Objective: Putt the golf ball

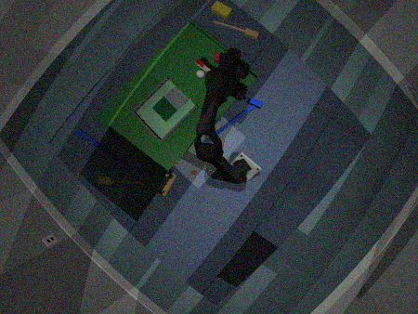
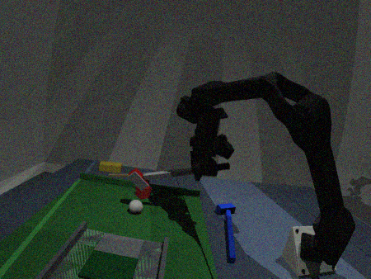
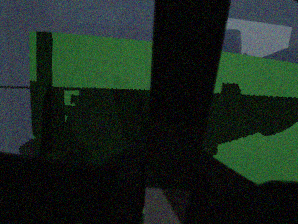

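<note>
The gripper (image 2: 197, 172) is clenched on the shaft of the red putter (image 2: 140, 183), holding it out sideways above the far end of the green mat (image 2: 99, 206). The shaft runs level from the fingers toward the left in the exterior view, and the red head with its pale face hangs at the free end, just above the mat. The golf ball (image 2: 135, 205) lies on the mat just in front of and below the putter head, near it but apart from it, and well to the left of the gripper itself. From the top view the ball (image 1: 200, 73) sits just beside the putter head (image 1: 202, 64), at the arm's wrist end. The raised green (image 1: 164, 109), a pale square frame around a dark green centre, stands in the middle of the mat, well apart from the ball.

The wrist view shows only a dark upright bar across the green mat and shadow; the fingers cannot be made out there.

Counted: one golf ball, one red putter, one raised green, one blue mallet (image 2: 228, 231) lying beside the mat, one yellow block (image 2: 110, 166) past the mat's far edge
</note>
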`<action>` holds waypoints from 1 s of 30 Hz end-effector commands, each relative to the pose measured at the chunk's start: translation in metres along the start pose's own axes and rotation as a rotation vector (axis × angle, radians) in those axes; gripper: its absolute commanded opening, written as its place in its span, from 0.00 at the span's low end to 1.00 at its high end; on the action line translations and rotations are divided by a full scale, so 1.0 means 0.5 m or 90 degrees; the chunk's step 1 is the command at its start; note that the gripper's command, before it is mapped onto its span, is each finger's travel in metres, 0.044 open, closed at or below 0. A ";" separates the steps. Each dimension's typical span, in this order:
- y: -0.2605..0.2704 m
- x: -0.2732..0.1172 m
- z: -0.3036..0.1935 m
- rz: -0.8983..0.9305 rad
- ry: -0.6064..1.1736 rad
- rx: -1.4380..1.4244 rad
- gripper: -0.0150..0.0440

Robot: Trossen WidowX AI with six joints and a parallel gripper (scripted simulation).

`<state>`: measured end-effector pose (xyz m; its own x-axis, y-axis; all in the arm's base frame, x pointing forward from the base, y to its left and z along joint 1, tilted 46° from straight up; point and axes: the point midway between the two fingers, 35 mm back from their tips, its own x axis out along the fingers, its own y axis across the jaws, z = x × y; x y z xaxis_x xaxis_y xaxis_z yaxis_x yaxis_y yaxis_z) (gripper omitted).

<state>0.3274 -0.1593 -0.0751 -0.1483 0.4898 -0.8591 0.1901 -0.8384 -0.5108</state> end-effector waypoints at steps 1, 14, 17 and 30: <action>0.030 0.011 0.008 0.008 -0.006 0.039 0.25; 0.031 0.087 0.008 0.008 -0.006 0.039 0.25; 0.030 0.094 0.008 0.007 -0.005 0.039 0.25; 0.031 0.121 0.008 0.007 -0.005 0.039 0.25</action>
<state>0.3206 -0.1490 -0.1277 -0.1515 0.4678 -0.8707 0.1439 -0.8611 -0.4877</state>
